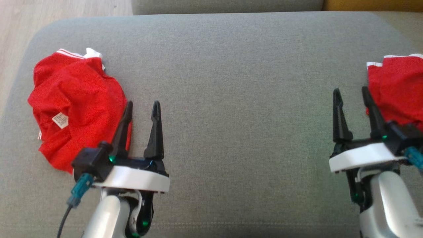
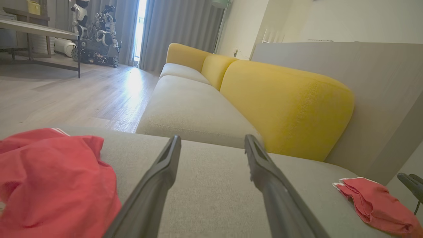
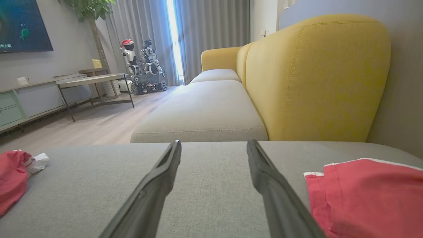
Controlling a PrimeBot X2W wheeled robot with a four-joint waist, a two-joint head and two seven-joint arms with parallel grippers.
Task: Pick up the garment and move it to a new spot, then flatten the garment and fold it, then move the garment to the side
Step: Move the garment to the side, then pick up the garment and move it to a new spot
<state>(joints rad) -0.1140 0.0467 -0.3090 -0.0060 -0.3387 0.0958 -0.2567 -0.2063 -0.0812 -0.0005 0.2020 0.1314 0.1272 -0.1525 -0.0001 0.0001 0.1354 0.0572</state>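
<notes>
Grey sofa cushion carries a crumpled red garment at its left end, just beside the left pincer, and a second red garment by the right pincer. Both pincers stand wide open, empty.

A broad grey fabric sofa seat is seen in the foreground, and a second grey seat is set beyond it, in line. The second is backed by rounded yellow backrests, behind which a plain grey wall panel is raised. Pale wooden floor is laid alongside. Long grey curtains are hung at the far end; strong daylight is let in through a narrow gap and reflected on the boards. A low table on dark metal legs is placed by a sideboard with pale green drawers. A dark screen is mounted on the grey wall, and a leafy plant is stood beside the curtains.
</notes>
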